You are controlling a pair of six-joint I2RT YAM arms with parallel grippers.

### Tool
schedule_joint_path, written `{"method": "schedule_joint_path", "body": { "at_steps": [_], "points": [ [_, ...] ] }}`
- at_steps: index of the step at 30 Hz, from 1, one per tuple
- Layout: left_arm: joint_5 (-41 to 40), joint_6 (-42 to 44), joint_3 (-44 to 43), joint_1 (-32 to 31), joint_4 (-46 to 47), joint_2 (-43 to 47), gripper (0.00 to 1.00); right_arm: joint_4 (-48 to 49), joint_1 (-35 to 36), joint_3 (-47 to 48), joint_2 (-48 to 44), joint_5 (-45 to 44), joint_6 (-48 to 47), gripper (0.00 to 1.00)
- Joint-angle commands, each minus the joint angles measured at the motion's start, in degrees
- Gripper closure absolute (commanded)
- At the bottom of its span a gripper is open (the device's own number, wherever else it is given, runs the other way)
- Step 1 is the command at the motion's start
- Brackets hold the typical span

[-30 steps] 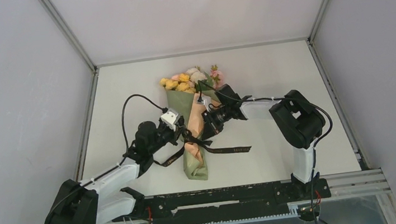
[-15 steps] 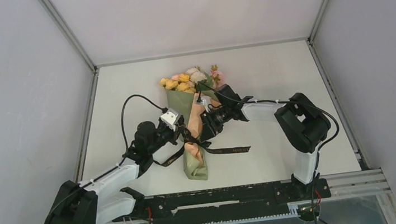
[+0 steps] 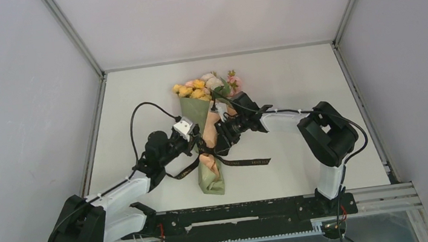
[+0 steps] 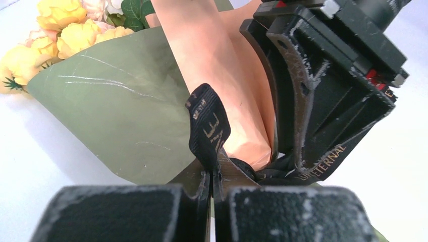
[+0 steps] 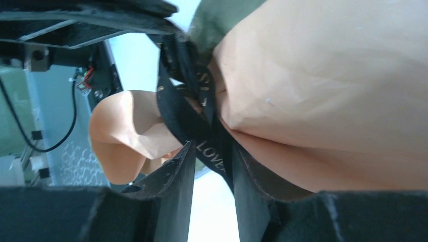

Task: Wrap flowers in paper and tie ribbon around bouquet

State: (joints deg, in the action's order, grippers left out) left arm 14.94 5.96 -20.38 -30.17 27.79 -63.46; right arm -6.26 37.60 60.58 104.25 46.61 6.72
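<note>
— Left gripper (image 4: 211, 177)?
— Fingers together, pinching a loop of the black ribbon (image 4: 207, 123) at their tips, the bouquet (image 3: 194, 108) just beyond in its peach paper (image 4: 202, 50).
— Right gripper (image 5: 212, 151)?
— Fingers apart; the ribbon runs between them, against the bouquet's waist.

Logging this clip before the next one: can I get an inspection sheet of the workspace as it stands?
Surface: white table.
Job's things: bouquet lying in green-and-peach paper, flowers at the far end; black ribbon at its waist, two tails on the table.
Clutter: nothing seen.
Grippers: left gripper shut on a ribbon loop; right gripper fingers apart, a ribbon strand between them.
Cables: black cable arching above the left arm.
Surroundings: grey walls, metal frame.
</note>
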Motion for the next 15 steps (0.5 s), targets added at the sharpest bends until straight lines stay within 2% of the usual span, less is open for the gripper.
{"method": "schedule_joint_path", "body": {
  "at_steps": [1,4,7,11,15],
  "points": [
    [1.3,0.2,0.7,0.5,3.5,0.3,1.00,0.7,0.7,0.1,-2.5,-9.7,-0.6,0.57],
    [1.7,0.3,0.6,0.5,3.4,-0.1,1.00,1.6,1.7,-0.3,-2.5,-13.1,-1.7,0.47],
    [1.9,0.2,0.4,0.5,2.9,-0.3,1.00,3.1,2.2,-1.3,-2.6,-13.4,-1.5,0.48],
    [2.4,0.0,0.3,0.5,3.3,-0.7,1.00,3.0,2.2,-1.9,-3.6,-12.8,-1.7,0.73],
    [2.5,-0.5,0.3,0.5,4.0,-1.1,1.00,2.9,2.3,-3.2,-7.3,-11.8,-1.6,0.88]
  ]
}}
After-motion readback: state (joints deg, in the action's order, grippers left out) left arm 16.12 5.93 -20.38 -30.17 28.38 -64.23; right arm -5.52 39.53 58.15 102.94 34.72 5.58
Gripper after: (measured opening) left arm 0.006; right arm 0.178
